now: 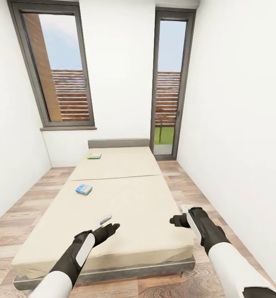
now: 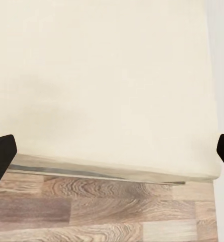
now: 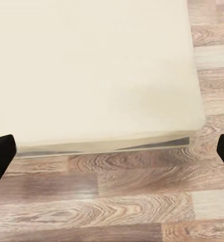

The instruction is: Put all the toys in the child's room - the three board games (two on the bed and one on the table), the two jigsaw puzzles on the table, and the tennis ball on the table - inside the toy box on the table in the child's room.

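Grippers L (image 1: 109, 225) & R (image 1: 177, 220) wide open, empty, over bed (image 1: 125, 194).

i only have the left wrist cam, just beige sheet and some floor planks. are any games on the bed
Observer: Yes, the head view shows two on the bed. A small blue game box lies nearest, toward the robot's left side of the sheet.
Operator: wheres the other one
Observer: A green and yellow game box lies farther off, close to the headboard.
Operator: is my right hand holding anything
Observer: No. The right gripper is open and empty in its wrist view, its fingertips wide apart above the foot edge of the bed.
Operator: and the left
Observer: The left gripper hangs over the foot end, well short of the blue box.
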